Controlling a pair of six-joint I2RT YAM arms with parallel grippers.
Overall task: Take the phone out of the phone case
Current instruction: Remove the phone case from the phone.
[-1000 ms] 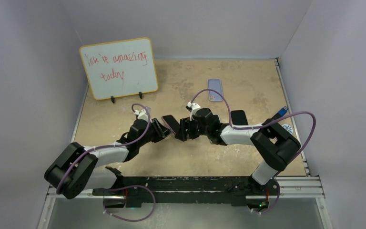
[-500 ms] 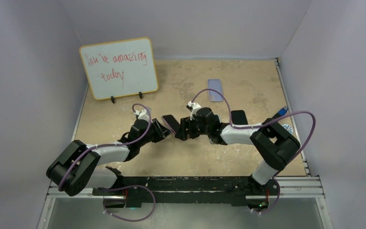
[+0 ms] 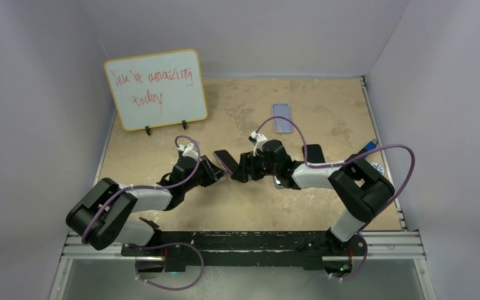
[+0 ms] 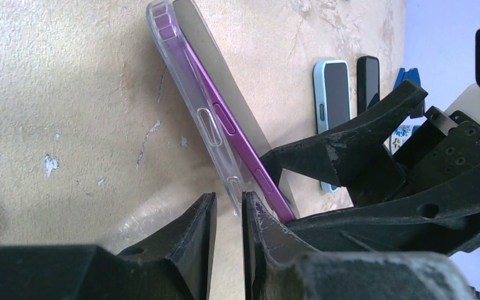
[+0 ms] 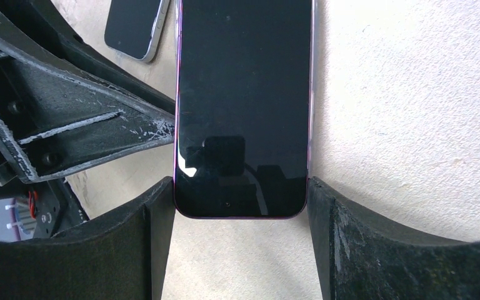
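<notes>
A purple phone (image 4: 225,119) in a clear case (image 4: 190,106) is held above the table between both grippers, mid-table in the top view (image 3: 224,160). In the left wrist view the case's lower edge has come away from the phone's side. My left gripper (image 4: 228,203) is nearly shut, pinching the case's lower corner. My right gripper (image 5: 240,187) has one finger on each long side of the phone's black screen (image 5: 244,94) and is shut on it. In the top view the left gripper (image 3: 214,170) and the right gripper (image 3: 237,169) face each other.
A whiteboard (image 3: 156,89) stands at the back left. A pale purple phone (image 3: 281,117) lies at the back centre and a black one (image 3: 314,153) to the right. A blue-cased phone (image 4: 332,94) and a black phone (image 4: 367,81) lie beyond the grippers.
Both grippers and the phone between them have barely moved. The left gripper has closed a little more; the right grip looks the same.
</notes>
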